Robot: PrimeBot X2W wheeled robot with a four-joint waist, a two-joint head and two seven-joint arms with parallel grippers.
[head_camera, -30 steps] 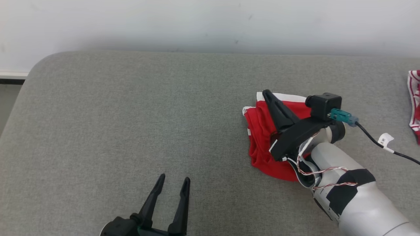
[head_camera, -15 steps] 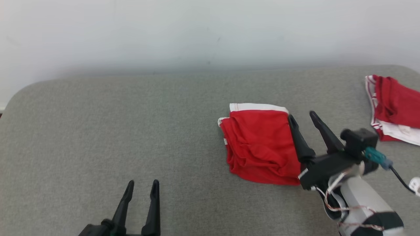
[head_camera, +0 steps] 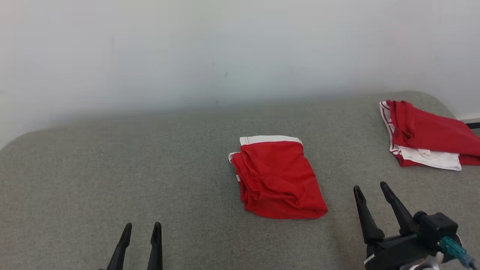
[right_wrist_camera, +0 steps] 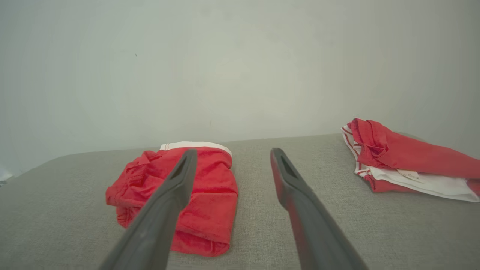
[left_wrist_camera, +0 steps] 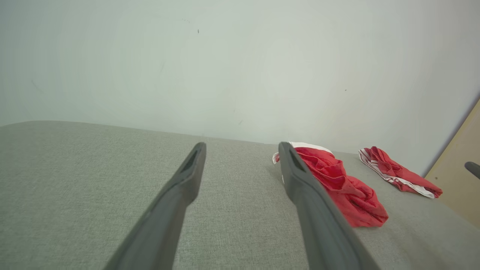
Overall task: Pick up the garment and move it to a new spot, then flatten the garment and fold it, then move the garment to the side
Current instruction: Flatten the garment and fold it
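On the grey cushion (head_camera: 112, 168), near its middle: the garment (head_camera: 277, 180), folded, red with a white band, touched by nothing. Ahead and to the left of the right gripper (head_camera: 369, 186), near but apart; well off to the right of the left gripper (head_camera: 143, 225). Both pairs of fingers spread wide, holding nothing.

From the right wrist: white band at the garment's far edge, near edge rumpled, part of the cloth hidden behind one finger. From the left wrist: a tan panel (left_wrist_camera: 461, 176) at the right edge, with a dark tip (left_wrist_camera: 473, 168) before it, too little to name. Far right, by the cushion's corner: a second garment (head_camera: 423, 138), red and white, well apart from the first.

In the head view, left gripper cut off by the bottom edge below the finger ends.
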